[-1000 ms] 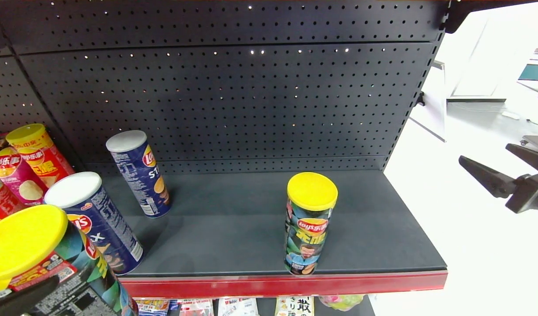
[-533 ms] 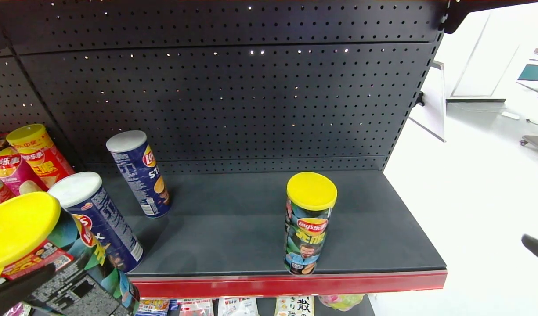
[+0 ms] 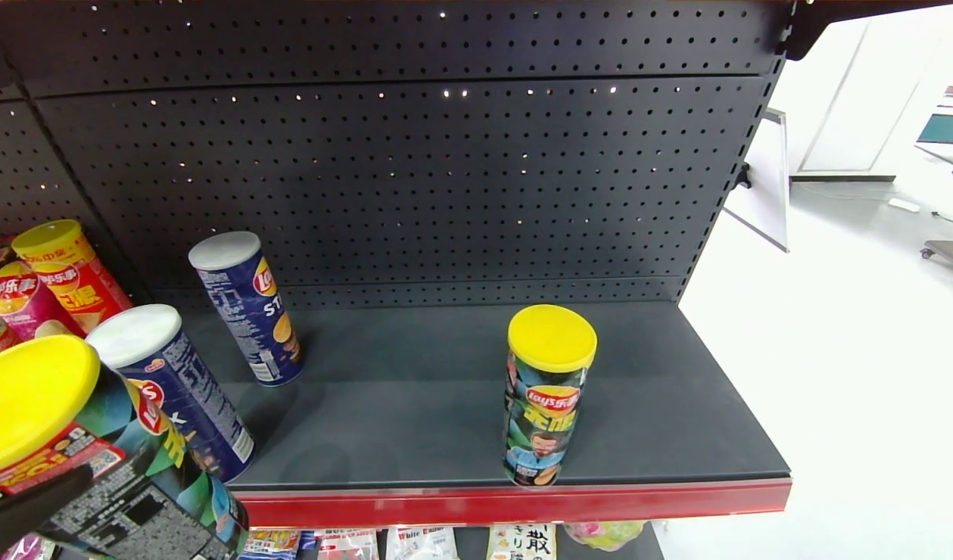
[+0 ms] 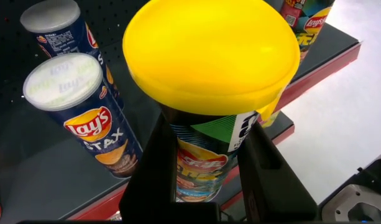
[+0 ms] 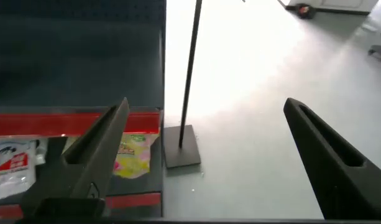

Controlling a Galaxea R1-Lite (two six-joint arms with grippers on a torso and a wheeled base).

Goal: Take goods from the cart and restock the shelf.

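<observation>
My left gripper (image 4: 206, 155) is shut on a yellow-lidded chip can (image 4: 212, 68), held just off the shelf's front left corner; the head view shows this can (image 3: 64, 443) at the bottom left with a dark finger (image 3: 25, 505) across it. The dark shelf (image 3: 445, 404) with its red front lip carries another yellow-lidded can (image 3: 548, 393) upright near the front edge, right of centre. Two blue cans with white lids stand at the left, one at the front (image 3: 173, 389) and one further back (image 3: 247, 307). My right gripper (image 5: 209, 155) is open over the floor beside the shelf's right end.
Red and pink chip cans (image 3: 48, 288) crowd the shelf's far left. A pegboard wall (image 3: 414, 171) backs the shelf. Snack bags (image 3: 422, 543) hang on the level below. Bare shelf lies between the blue cans and the yellow-lidded can, and to its right.
The right gripper has dropped down and out of the head view at the right. The held can has shifted slightly at the bottom left.
</observation>
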